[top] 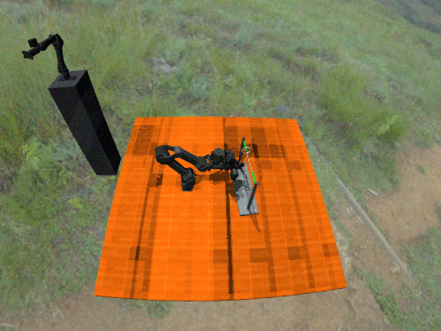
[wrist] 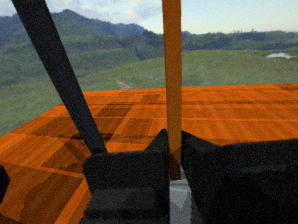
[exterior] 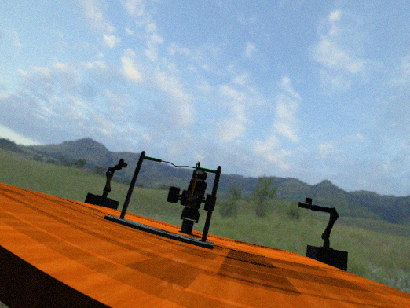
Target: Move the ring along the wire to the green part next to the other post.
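The ring [top: 244, 154] [exterior: 198, 164] is around the wire at the inner end of one green part [top: 244, 144] [exterior: 207, 170], by the far post in the top view, the right post [exterior: 214, 189] in the exterior view. Any contact with the thin grey wire [top: 250, 162] [exterior: 178, 165] is too small to tell. The orange handle [exterior: 193, 185] [wrist: 172, 75] hangs down from the ring, nearly upright. My gripper [top: 239, 165] [wrist: 169, 132] is shut on the handle's lower part, below the wire. The other green part [top: 253, 177] [exterior: 152, 159] adjoins the other post [top: 252, 196] [exterior: 133, 184].
The posts stand on a grey base plate [top: 247, 207] [exterior: 157, 232] on the orange table [top: 186, 253] [exterior: 98, 251]. In the wrist view, the nearby dark post [wrist: 62, 75] slants down close to the left finger. Other arms stand on pedestals [top: 86, 122] [exterior: 327, 257] beyond the table.
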You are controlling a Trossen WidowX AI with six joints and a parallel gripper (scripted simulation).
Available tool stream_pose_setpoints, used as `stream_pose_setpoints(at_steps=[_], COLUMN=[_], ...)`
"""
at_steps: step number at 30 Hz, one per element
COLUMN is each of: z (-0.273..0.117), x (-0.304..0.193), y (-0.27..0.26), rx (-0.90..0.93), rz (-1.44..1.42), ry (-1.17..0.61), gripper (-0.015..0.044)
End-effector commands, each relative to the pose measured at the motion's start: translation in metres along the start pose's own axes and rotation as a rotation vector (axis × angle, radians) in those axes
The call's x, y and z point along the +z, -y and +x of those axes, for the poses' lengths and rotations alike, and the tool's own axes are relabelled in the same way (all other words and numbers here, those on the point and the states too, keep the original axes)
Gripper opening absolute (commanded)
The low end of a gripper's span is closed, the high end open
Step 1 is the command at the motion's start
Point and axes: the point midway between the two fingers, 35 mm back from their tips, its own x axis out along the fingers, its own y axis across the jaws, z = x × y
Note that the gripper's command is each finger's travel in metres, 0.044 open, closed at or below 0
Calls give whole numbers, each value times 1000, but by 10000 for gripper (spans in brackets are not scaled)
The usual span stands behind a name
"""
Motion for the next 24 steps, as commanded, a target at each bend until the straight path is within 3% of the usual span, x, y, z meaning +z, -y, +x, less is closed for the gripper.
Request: stream_pose_setpoints(at_steps=[1,24], z=[1,5], x=[0,-13], y=[-3,-15], rx=[-2,5], rz=[1,1], ry=[-1,1], gripper=[-150,-150])
